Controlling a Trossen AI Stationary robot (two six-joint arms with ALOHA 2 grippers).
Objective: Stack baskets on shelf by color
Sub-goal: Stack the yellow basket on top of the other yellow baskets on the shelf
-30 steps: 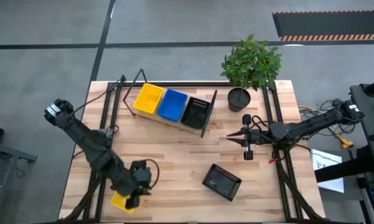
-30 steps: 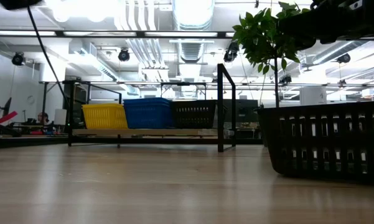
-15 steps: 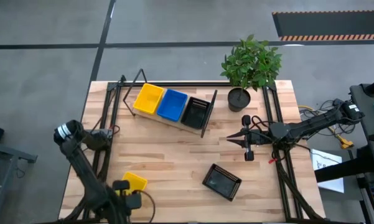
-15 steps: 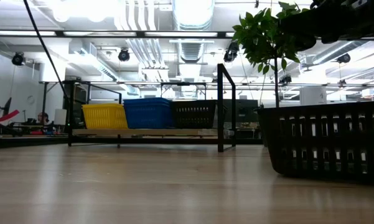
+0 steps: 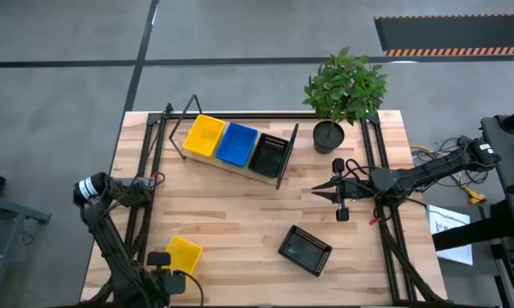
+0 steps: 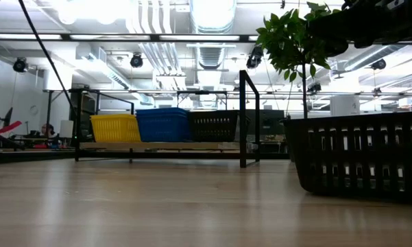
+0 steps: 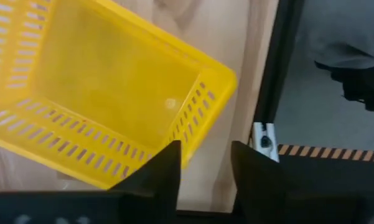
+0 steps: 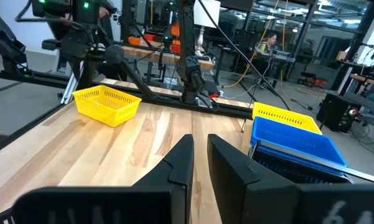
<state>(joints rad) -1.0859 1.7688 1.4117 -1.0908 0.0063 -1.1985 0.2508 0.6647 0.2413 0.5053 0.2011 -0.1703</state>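
Yellow basket (image 5: 185, 253) loose on the surface (image 5: 239, 214) at 7 o'clock, close to the near edge and the left corner. Left fingers (image 7: 163, 180) parted, gripping nothing, poised just beside the basket's rim, one fingertip over the mesh wall.

Risks, as judged:
- Closing on the thin wall off-centre: likely to tip or skid the basket toward the near edge, little margin there.
- Shallow bite on the rim: possible slip during the carry to the shelf (image 5: 284, 162).
- Frame rail close beside the left arm: possible snag on the lift.

Right fingers (image 8: 182, 163) drawn nearly together and empty, parked at 3 o'clock, clear of the work.

Shelf at 11 o'clock, carrying a yellow stack (image 5: 204, 135), a blue stack (image 5: 237, 144) and a black stack (image 5: 269, 154) side by side. Loose black basket (image 5: 305, 250) at 5 o'clock. Plant pot (image 5: 328, 136) at 1 o'clock, off the route.

Open room: bare middle of the surface between 7 and 11 o'clock, unobstructed path judged available. Tightest clearance: shelf's wire end frames on approach.
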